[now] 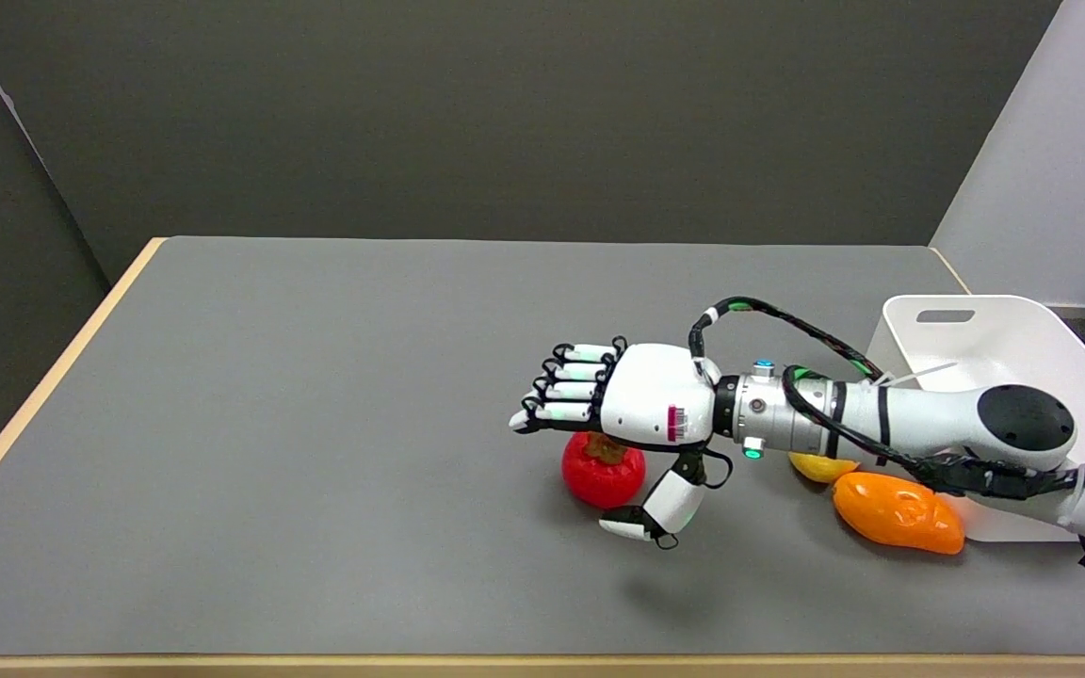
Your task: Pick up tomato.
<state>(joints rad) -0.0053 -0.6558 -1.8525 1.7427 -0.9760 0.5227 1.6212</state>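
**Hand over tomato, grip not yet made**

Risk comes first. The right hand (632, 414) hangs over the tomato (604, 476) with its fingers (569, 393) stretched out flat and close together, the thumb (660, 508) dropped low toward the table's near edge, and nothing held. Whether the palm touches the fruit cannot be told from this angle. The tomato is round and smooth, so if thumb and fingers close unevenly it could squirt out and roll across the table (316, 424), probably toward the near edge or the left. A push straight down could also pin it rather than grip it. The orange fruit (898, 513) and the yellow fruit (820, 466) lie to the right, under the forearm, beside the white bin (976, 325); a low sweep of the arm might knock them.

The tomato sits right of the table's middle, nearer the near edge. It stands upright, its brown stalk end facing up under the palm. It is nearly a ball, so it has no clear long axis.
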